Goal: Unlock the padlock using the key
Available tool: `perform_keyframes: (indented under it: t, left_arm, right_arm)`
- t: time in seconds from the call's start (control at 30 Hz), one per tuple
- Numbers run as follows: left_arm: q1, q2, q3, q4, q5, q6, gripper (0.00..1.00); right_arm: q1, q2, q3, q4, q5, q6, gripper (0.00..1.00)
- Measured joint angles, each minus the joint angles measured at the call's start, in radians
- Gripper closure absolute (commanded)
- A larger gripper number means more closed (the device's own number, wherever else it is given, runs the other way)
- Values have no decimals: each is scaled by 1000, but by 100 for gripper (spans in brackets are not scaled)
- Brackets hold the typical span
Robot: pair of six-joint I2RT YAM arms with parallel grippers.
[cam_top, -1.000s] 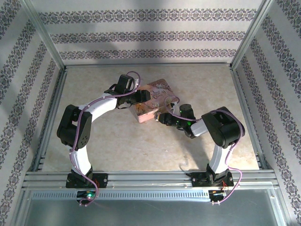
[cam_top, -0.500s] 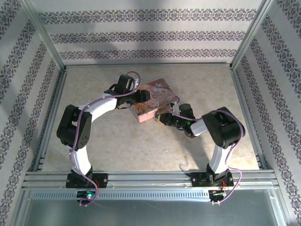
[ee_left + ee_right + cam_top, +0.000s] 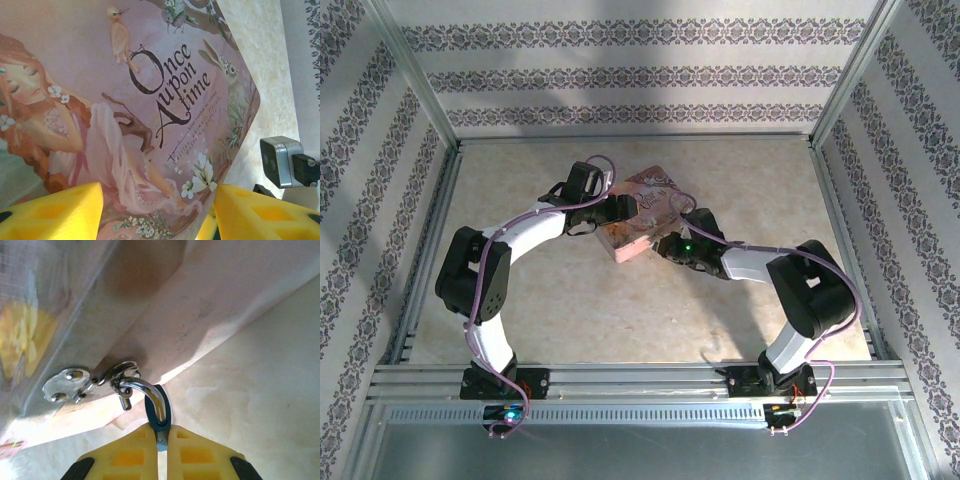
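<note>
The padlock is a tiny silvery lock with a bluish end. Its chrome shackle hooks through the rings of the hasp on the pink picture box. My right gripper is shut on the padlock's body, its yellow pads pressed on both flat sides. A short dark metal stub hangs by the rings; I cannot tell if it is the key. My left gripper hangs part-open over the box's printed top. From above, both grippers meet at the box.
The box lies tilted near the middle of the beige table. Aluminium rails frame the near edge and patterned walls close in the other sides. A grey metal block shows right of the left fingers.
My right gripper has closed on the padlock, and the right elbow has swung out to the right. The left arm and box have barely moved.
</note>
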Motion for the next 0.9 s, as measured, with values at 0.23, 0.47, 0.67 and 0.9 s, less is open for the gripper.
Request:
perform_keyframes:
  t: [0.23, 0.47, 0.67, 0.9]
  left_arm:
    - [-1, -1, -1, 0, 1, 0, 39]
    - [-4, -2, -4, 2, 1, -1, 39]
    - [-4, -2, -6, 5, 1, -7, 39]
    - [-4, -3, -9, 8, -2, -10, 39]
  right_arm:
    - [61, 12, 148, -276, 167, -8, 98]
    - [125, 73, 266, -439, 337, -29, 100]
    - [164, 117, 332, -516, 447, -46, 100]
    - [202, 167, 408, -595, 553, -60, 100]
